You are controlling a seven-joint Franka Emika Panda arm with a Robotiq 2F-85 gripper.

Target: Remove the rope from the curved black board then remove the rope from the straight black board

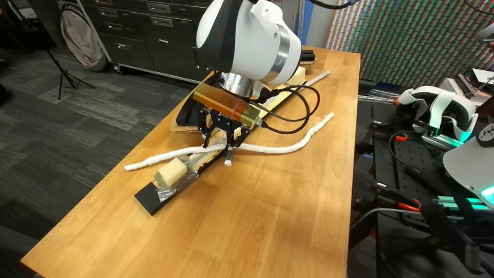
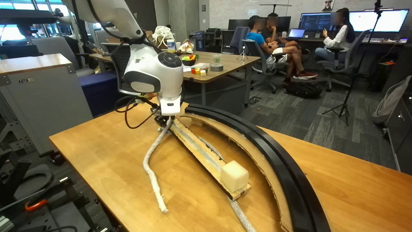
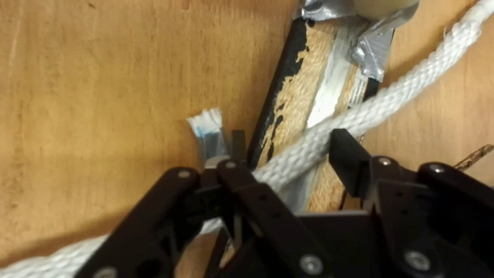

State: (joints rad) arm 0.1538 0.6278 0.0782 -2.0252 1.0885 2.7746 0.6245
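The straight black board (image 1: 148,199) lies on the table, pale wood-coloured face up with a tape strip; it also shows in an exterior view (image 2: 194,146) and in the wrist view (image 3: 291,96). A white rope (image 1: 276,150) crosses over it and hangs to the table on both sides; it shows too in the wrist view (image 3: 374,112). My gripper (image 1: 218,148) is open, low over the board. In the wrist view its fingertips (image 3: 289,154) stand apart with the rope between them, not clamped. The curved black board (image 2: 273,146) lies beside the straight one.
A greyish rope (image 2: 239,214) runs under the straight board's far part. Pale blocks (image 1: 173,172) (image 2: 235,175) sit at the board's ends, one taped down. A short taped piece (image 3: 207,125) lies near the left finger. The table edge (image 1: 349,173) borders a black equipment cart.
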